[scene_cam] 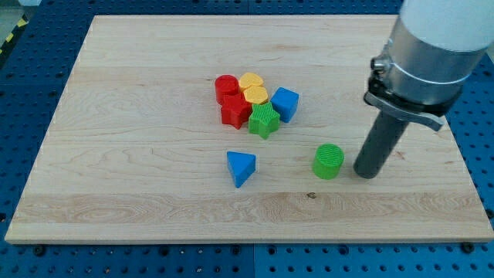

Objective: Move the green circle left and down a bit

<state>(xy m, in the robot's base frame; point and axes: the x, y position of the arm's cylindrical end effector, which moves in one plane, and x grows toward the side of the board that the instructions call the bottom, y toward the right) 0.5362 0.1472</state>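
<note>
The green circle [329,161] is found right of centre, near the tabletop's [116,154] near edge. The tool, my tip [368,174], has no jaws and is placed just right of it. An off-centre push could roll it toward the blue triangle [241,167].

One camera, high and oblique, looking down on the board from its near edge.

Single view only; nothing shared with a second. It faces away from the near side, tilted steeply down, so the wooden board [139,193] fills most of the frame, all four edges in sight, far edge narrower than near. Blue perforated table [31,93] shows around it. Moderately close: the arm's grey housing [436,46] is cut off at the far right top; my tip [367,173] falls inside the frame, right of centre.
</note>
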